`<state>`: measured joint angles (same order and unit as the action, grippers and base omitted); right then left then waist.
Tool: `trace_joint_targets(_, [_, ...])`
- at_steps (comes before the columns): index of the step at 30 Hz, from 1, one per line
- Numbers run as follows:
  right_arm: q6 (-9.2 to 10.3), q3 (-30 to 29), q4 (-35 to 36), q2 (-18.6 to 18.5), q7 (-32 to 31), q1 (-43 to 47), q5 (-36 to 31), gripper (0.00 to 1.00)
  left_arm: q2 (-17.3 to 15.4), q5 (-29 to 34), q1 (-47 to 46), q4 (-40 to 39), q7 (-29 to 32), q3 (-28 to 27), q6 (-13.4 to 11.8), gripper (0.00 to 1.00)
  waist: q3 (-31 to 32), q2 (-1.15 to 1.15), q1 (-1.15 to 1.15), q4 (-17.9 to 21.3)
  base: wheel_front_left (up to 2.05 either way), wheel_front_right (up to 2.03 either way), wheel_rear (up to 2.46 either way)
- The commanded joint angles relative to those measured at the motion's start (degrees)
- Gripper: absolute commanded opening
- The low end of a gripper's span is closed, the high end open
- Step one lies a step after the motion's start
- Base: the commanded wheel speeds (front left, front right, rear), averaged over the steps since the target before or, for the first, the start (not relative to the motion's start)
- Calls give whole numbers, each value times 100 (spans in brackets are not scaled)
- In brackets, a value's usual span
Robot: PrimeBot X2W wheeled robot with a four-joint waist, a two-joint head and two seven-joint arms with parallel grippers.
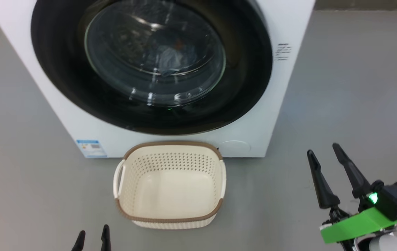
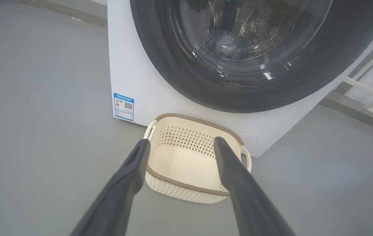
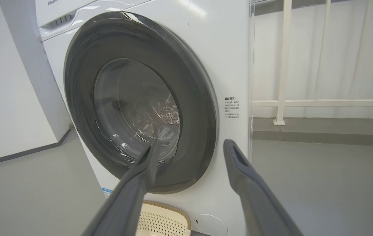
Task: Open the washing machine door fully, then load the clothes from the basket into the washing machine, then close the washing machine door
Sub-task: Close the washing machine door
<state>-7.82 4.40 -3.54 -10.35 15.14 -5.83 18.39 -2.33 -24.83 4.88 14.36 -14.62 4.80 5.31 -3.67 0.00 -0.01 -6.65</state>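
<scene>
Washing machine (image 1: 62, 115) is standing on the grey floor (image 1: 341, 104), front facing the robot. The washing machine door (image 1: 151, 59) is sitting shut, its black rim lying flush against the white front in the right wrist view. Behind the glass bowl a pale bluish bundle is showing low in the drum: the clothes (image 1: 170, 62). They are hazy through reflections, and the print is too blurred to read.

The basket (image 1: 172, 143) is sitting on the floor just in front of the machine, below the door, its back rim close to the machine's base. Whether they are touching, cannot tell. Its bare cream bottom is showing, handles at left and right. A blue label sticker (image 1: 91, 148) is sitting on the machine's lower left corner, a round flap (image 1: 234, 146) at the lower right, and small printed text (image 1: 282, 51) to the right of the door.

The left end effector (image 1: 94, 229) is hovering low near the basket's front left corner. Its fingers (image 2: 130, 173) are spread wide and gripping nothing, framing the basket in the left wrist view.

The right end effector (image 1: 323, 148) is hanging well to the right of the basket, clear of the machine. Its fingers (image 3: 245, 177) are standing wide apart with nothing between them, pointing toward the door's lower right edge. A green bracket (image 1: 355, 223) and a lit green light (image 1: 373, 198) are showing at its wrist. A white railing (image 3: 283, 65) is standing beyond the machine's right side.
</scene>
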Motion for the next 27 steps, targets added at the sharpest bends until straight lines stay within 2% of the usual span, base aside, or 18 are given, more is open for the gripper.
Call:
trace_joint_targets(1, [33, 66, 196, 10, -14, 27, 24, 100, -54, 67, -58, -123, -38, -189, 9, 100, 306, 0, 1, 332, 0, 0, 0])
trace_joint_targets(13, [33, -360, 303, 344, -14, 831, -68, 100, -54, 155, 97, -151, -38, -354, 28, 100, 484, 0, 1, 597, 0, 0, 0])
trace_joint_targets(27, [33, -609, 210, 600, -14, 1146, -121, 100, -54, 167, 299, -183, -38, -507, 7, 100, 604, 0, 1, 784, 0, 0, 0])
